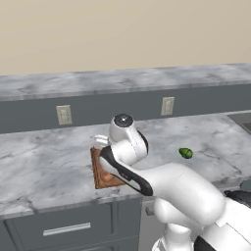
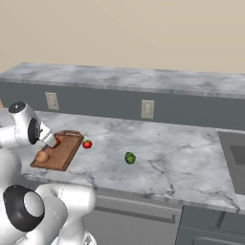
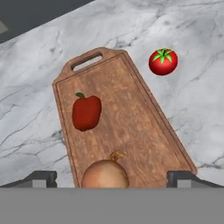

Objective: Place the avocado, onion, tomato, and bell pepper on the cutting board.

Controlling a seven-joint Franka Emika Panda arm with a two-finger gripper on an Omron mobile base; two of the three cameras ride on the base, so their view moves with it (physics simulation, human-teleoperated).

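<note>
Hand (image 3: pixel 111 181) wide open, empty, over onion (image 3: pixel 105 175) on board (image 3: pixel 131 127). Tomato (image 3: pixel 163 61) next: smooth, round, rolls easy; grip its middle.

Cutting board (image 3: pixel 127 127) mid-brown w/ darker wood grain; bell pepper (image 3: pixel 86 112) deep red w/ small green stem, onion (image 3: pixel 105 175) orange-tan w/ pale sheen. Tomato (image 3: pixel 163 61) bright red w/ green star cap, avocado (image 2: pixel 129 158) dark glossy green. Counter (image 2: pixel 182 158) white-grey marble w/ dark veins, backsplash (image 2: pixel 191 107) slate grey w/ off-white outlets (image 2: pixel 147 109), wall (image 2: pixel 143 33) beige.
</note>
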